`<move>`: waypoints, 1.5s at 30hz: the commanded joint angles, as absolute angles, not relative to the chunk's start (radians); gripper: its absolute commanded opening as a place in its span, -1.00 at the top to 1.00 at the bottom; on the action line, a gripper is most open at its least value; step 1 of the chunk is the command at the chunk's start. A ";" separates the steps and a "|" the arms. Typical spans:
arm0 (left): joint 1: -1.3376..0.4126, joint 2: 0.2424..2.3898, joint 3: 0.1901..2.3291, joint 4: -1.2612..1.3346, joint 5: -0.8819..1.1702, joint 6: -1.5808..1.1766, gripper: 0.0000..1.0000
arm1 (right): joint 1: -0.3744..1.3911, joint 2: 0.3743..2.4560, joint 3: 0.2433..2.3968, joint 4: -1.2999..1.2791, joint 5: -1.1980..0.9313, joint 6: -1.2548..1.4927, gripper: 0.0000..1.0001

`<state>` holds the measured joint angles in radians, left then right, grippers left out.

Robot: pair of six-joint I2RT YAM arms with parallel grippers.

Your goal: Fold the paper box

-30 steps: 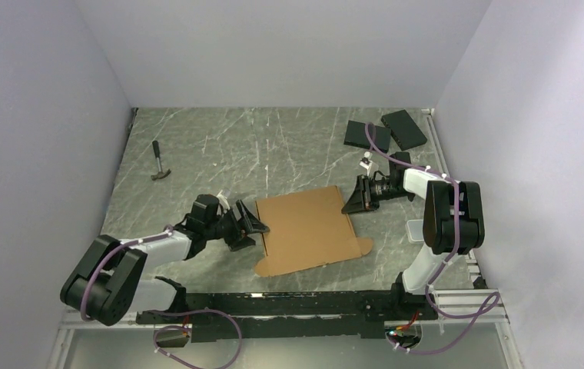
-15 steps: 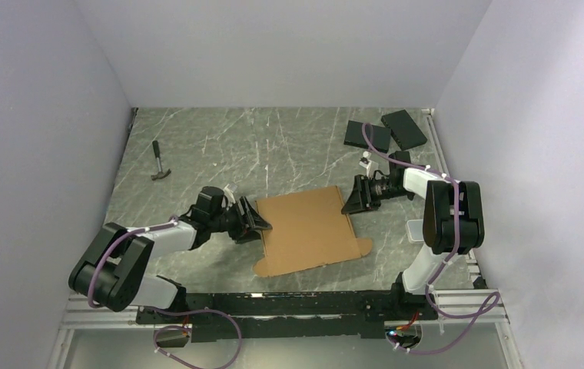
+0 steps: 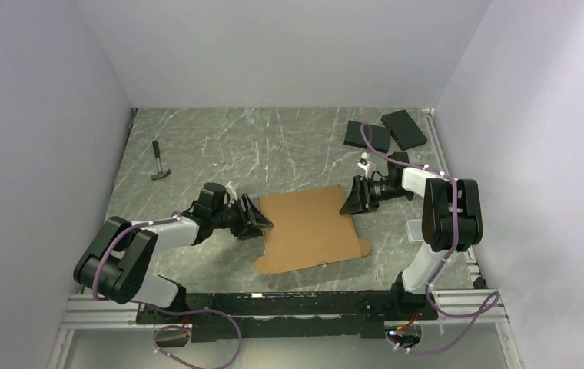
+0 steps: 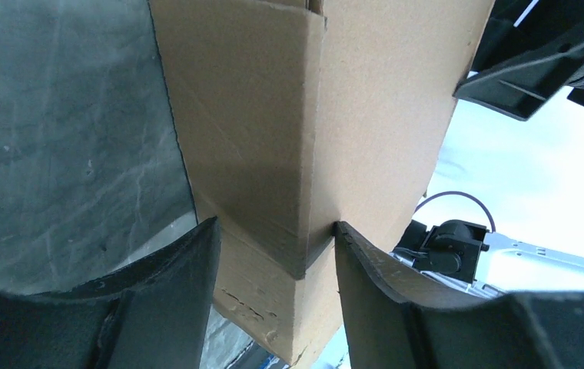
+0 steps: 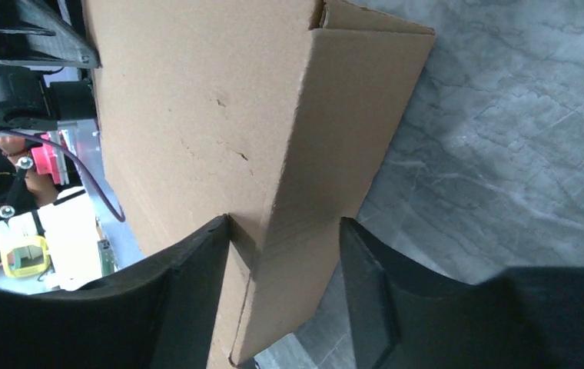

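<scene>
Grey stone-look table (image 3: 273,146) sits under everything, with pale walls around it. The paper box (image 3: 308,227) lies on it, brown and mostly flat, between the two arms.

The left gripper (image 3: 262,221) is at the box's left edge. In the left wrist view its two fingers (image 4: 174,284) stand apart around the box's side edge, so it is not pinching a flap. The right gripper (image 3: 348,201) is at the box's right edge. Its fingers (image 5: 189,284) stand apart around the box's side there in the same way.

A second ago the left gripper was a little way off the box's left edge. Now it is pushed in against that edge, and its arm is stretched out more. The right gripper has hardly moved.

A hammer (image 3: 160,161) lies well to the left of the box. Two black slabs (image 3: 385,132) lie beyond the box's far right corner. A small grey tray (image 3: 414,231) sits to the right of the box.
</scene>
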<state>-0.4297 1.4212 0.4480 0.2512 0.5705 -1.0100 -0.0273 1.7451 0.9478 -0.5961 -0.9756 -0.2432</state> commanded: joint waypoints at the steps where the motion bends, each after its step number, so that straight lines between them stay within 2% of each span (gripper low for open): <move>1: -0.428 1.443 0.496 0.283 0.558 -0.984 -0.17 | -0.025 1.792 0.976 -0.575 -0.936 -0.223 -0.07; 6: -0.427 1.424 0.512 0.294 0.564 -0.974 -0.24 | -0.039 1.809 0.964 -0.550 -0.899 -0.187 0.34; 9: -0.426 1.389 0.502 0.310 0.555 -0.972 -0.48 | -0.071 1.825 0.961 -0.549 -0.905 -0.182 0.53; 11: -0.425 1.359 0.486 0.318 0.545 -0.970 -0.72 | -0.092 1.833 0.960 -0.551 -0.915 -0.182 0.61; 15: -0.418 1.301 0.445 0.331 0.530 -0.979 -0.94 | -0.120 1.853 0.961 -0.558 -0.927 -0.184 0.68; 27: -0.416 1.368 0.385 0.533 0.599 -1.108 -0.96 | -0.129 1.877 0.962 -0.561 -0.937 -0.183 0.70; 30: -0.416 1.399 0.370 0.589 0.606 -1.150 -0.94 | -0.130 1.881 0.963 -0.564 -0.939 -0.186 0.70; 40: -0.439 1.500 0.364 0.731 0.618 -1.256 -0.52 | -0.130 1.886 0.968 -0.571 -0.946 -0.192 0.68; 45: -0.449 1.524 0.372 0.758 0.621 -1.295 -0.17 | -0.130 1.881 0.972 -0.575 -0.952 -0.200 0.66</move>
